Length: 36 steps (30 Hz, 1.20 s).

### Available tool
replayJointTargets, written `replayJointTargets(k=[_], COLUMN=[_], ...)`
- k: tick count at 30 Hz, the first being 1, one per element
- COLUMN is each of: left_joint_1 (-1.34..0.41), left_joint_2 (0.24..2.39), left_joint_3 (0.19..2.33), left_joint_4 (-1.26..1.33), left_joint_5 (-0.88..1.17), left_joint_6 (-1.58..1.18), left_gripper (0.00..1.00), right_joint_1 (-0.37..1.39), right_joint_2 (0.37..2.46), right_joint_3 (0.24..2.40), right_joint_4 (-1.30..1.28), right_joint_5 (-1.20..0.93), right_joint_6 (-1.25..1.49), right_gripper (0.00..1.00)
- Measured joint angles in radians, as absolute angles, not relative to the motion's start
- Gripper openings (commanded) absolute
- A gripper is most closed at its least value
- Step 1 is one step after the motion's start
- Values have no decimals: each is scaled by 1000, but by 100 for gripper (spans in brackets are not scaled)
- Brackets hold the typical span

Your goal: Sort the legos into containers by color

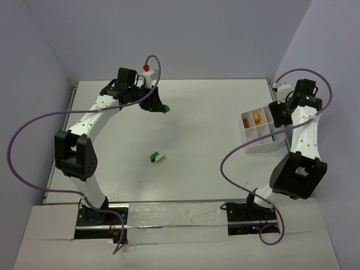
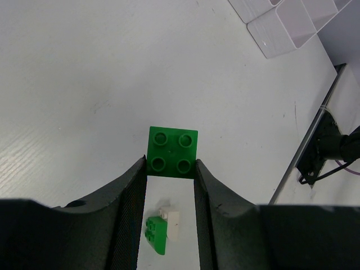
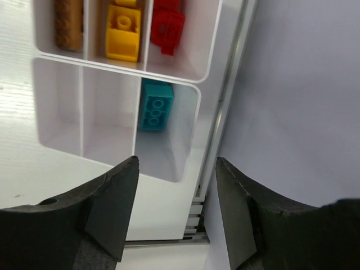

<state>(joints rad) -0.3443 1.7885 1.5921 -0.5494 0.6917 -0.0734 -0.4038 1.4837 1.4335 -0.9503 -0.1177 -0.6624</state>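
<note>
A green lego [image 2: 172, 152], a square four-stud brick, is pinched between the tips of my left gripper [image 2: 170, 166], which is shut on it above the table, back left of centre [image 1: 159, 107]. Below it on the table lie a smaller green lego [image 2: 156, 234] and a white lego [image 2: 171, 223] touching each other [image 1: 158, 157]. My right gripper [image 3: 177, 169] hangs open and holds nothing over the white tray [image 3: 191, 90] at the right [image 1: 279, 112]. The tray's compartments hold a brown lego [image 3: 68, 22], a yellow lego [image 3: 124, 34], a red lego [image 3: 167, 25] and a teal lego [image 3: 156, 105].
The tray [image 1: 254, 136] stands close to the table's right edge and the side wall. A metal rail [image 3: 225, 112] runs along that edge. Purple cables [image 1: 34, 126] loop from both arms. A small red-topped white fitting is part of the left gripper.
</note>
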Motion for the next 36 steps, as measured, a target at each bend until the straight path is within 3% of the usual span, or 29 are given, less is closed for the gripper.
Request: replayJointTargets(k=[8,14,20,27,36], left_joint_1=[-348,-382,-414,-495,-529], left_joint_2=[1789,1789,1815,1894,1896], left_joint_3=[1585,1543,1533,1536,1519], left_joint_4=[-541,-525,-582,-790,-814], left_joint_5=[897,1095,1229,1310,1351], left_joint_6=[-71,-111,-92,60,65], left_gripper=[0,0,0,0,0], right_joint_1=[-338,1,288,494,690], right_joint_2=[1458,1381,1309,1237,1212], right_joint_3=[1579,1530,1430,1341,1274], right_joint_4=[-1059,-1031,-955,-893,-832], right_joint_5=[-356,-449,-454,-404,-350], right_joint_6=[-638,-570,-592,-726,-783], right_gripper=[65,64,64,64,64])
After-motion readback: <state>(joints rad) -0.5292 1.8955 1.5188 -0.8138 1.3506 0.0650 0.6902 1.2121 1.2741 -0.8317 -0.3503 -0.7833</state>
